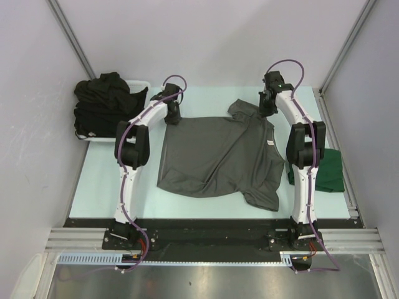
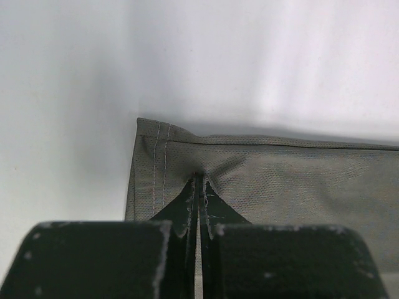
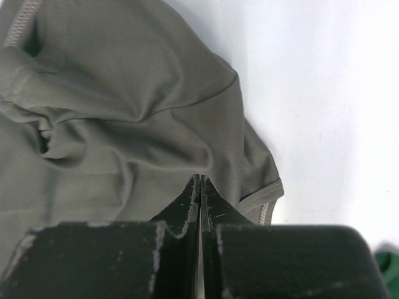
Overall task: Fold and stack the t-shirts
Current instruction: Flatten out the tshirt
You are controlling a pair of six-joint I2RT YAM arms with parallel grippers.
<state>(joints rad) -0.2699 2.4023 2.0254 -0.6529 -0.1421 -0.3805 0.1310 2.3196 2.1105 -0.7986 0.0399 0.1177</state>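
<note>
A charcoal grey t-shirt (image 1: pixel 212 156) lies spread on the pale table (image 1: pixel 106 180), with its white neck label (image 1: pixel 270 142) on the right side. My left gripper (image 1: pixel 173 118) is at the shirt's far left corner. In the left wrist view it (image 2: pixel 199 177) is shut on the puckered fabric (image 2: pixel 299 180) just inside the stitched hem. My right gripper (image 1: pixel 268 109) is at the far right sleeve. In the right wrist view its jaws (image 3: pixel 199 179) are shut on the bunched grey cloth (image 3: pixel 124 93). A dark green t-shirt (image 1: pixel 327 171) lies at the right edge. Black t-shirts (image 1: pixel 103 103) are heaped at the far left.
The black heap sits in a white plastic basket (image 1: pixel 142 84) at the far left corner of the table. Grey walls and metal rails close in both sides. A green patch (image 3: pixel 389 261) shows at the lower right of the right wrist view.
</note>
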